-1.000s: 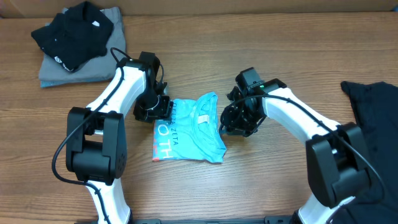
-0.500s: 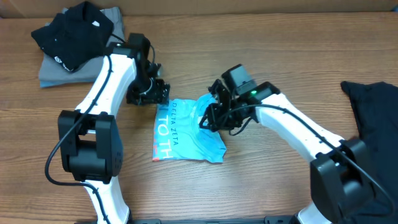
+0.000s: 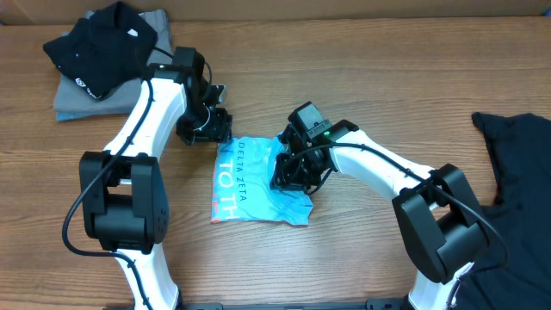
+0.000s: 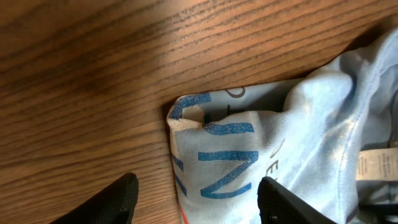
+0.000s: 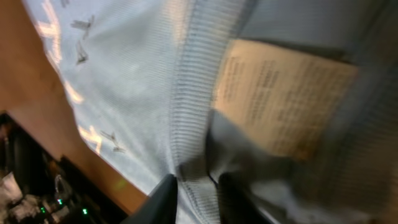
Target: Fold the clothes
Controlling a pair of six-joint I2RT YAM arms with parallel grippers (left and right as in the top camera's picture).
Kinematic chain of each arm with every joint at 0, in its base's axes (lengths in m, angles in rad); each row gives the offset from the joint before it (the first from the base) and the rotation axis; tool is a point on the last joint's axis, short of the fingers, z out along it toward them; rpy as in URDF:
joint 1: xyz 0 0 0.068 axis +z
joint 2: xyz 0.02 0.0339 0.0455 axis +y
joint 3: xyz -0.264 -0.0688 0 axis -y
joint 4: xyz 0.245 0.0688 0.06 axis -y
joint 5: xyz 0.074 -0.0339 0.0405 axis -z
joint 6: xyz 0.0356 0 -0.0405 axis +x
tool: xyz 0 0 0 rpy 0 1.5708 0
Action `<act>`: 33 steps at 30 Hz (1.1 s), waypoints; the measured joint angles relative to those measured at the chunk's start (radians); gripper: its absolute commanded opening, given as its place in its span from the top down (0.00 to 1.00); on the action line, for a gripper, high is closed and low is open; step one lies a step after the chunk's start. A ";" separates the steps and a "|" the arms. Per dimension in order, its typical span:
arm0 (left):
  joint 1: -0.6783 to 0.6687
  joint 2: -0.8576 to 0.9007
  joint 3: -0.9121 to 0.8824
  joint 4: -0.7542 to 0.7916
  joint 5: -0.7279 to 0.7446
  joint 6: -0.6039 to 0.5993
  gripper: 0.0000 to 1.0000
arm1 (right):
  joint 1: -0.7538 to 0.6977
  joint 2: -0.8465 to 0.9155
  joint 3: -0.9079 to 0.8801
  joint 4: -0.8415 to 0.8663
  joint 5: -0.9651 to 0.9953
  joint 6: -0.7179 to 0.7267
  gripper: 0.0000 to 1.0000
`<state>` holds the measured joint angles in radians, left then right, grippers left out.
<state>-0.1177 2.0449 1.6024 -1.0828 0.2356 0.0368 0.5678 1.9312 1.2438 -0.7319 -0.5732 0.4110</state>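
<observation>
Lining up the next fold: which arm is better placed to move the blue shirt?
Right: the right gripper is closing on the light blue T-shirt at its collar; the left gripper hangs open above a corner.

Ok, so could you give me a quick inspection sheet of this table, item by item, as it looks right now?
Surface: wooden table, bare wood grain around the clothes.
Job's things: light blue T-shirt folded at centre, lettering showing; black garment lying on a grey garment at the far left; second black garment at the right edge.
Clutter: nothing seen.
Grippers: left gripper open, above the shirt's corner, holding nothing; right gripper still closing on the shirt's collar fabric.
Cables: black cable looping beside the left arm's base.
Surroundings: nothing seen beyond the table.
</observation>
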 measured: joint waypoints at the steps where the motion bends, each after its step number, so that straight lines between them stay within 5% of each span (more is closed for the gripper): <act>1: 0.000 0.000 -0.008 0.006 0.000 0.000 0.35 | 0.002 0.000 0.000 -0.005 -0.009 0.000 0.96; 9: 0.000 0.000 -0.055 0.018 0.004 0.000 0.35 | -0.011 -0.002 0.000 -0.032 -0.041 0.006 0.96; 16: 0.000 0.000 -0.055 0.043 0.008 0.006 0.22 | -0.072 -0.050 0.002 -0.158 -0.009 0.006 0.96; 25: 0.000 0.000 -0.056 0.134 0.046 0.018 0.43 | -0.060 -0.054 0.002 -0.260 0.009 -0.001 0.44; 33: 0.000 0.010 -0.056 0.140 0.061 0.019 0.49 | -0.001 -0.054 0.003 -0.238 0.122 -0.037 0.56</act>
<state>-0.1181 2.0548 1.5467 -0.9424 0.2970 0.0555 0.5671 1.8774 1.2465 -0.9699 -0.4511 0.3740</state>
